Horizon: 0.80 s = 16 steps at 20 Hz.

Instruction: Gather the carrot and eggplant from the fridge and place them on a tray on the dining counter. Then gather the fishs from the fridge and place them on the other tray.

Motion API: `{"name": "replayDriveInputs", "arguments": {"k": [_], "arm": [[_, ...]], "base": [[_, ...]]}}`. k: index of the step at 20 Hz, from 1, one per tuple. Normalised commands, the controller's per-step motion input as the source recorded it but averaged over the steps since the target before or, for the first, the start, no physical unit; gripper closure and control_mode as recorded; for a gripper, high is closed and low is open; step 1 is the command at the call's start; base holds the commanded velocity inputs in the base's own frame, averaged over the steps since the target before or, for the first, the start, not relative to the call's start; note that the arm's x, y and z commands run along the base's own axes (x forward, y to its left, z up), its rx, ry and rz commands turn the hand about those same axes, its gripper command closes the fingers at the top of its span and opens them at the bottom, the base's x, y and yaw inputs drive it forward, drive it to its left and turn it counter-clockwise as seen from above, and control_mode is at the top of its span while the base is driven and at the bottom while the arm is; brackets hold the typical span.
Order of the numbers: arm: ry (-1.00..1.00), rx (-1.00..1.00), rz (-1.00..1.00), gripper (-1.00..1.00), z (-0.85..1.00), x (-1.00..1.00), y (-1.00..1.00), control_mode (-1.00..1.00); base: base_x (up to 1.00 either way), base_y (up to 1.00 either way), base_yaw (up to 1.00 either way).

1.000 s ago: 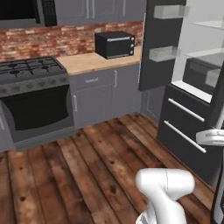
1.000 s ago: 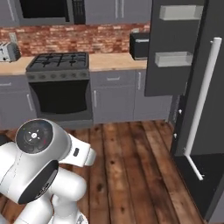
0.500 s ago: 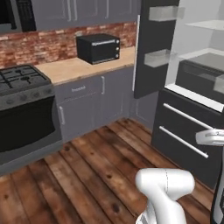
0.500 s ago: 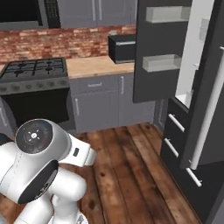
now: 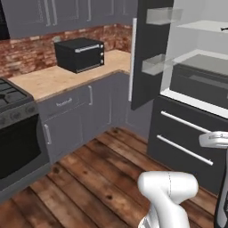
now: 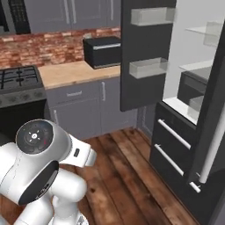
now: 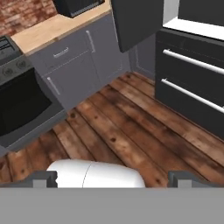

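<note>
A kitchen with a dark wood floor and a red brick back wall. The fingers stand wide apart above the floor, holding nothing. On the right is the fridge, its doors open, with white shelves and two drawer bars. On the far bench sits a black oven; left is a stove.

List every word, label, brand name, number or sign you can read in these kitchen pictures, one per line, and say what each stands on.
None can be read.
The toaster oven has knobs down its right side, with no legible markings.
The stove has a control strip too blurred to read.
The fridge drawer fronts carry no text.
</note>
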Motion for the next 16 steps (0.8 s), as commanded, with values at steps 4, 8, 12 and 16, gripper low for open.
{"name": "replayDriveInputs", "arguments": {"k": [4,8,12,16], "arm": [[0.00,0.00,0.00,-1.00,0.00,0.00,0.00,1.00],[0.00,0.00,0.00,-1.00,0.00,0.00,0.00,1.00],[0.00,0.00,0.00,-1.00,0.00,0.00,0.00,1.00],[0.00,0.00,0.00,-1.00,0.00,0.00,0.00,1.00]], "base": [[0.45,0.39,-0.36],[0.42,0.39,-0.37],[0.42,0.42,-0.36],[0.41,0.40,-0.36]]}}
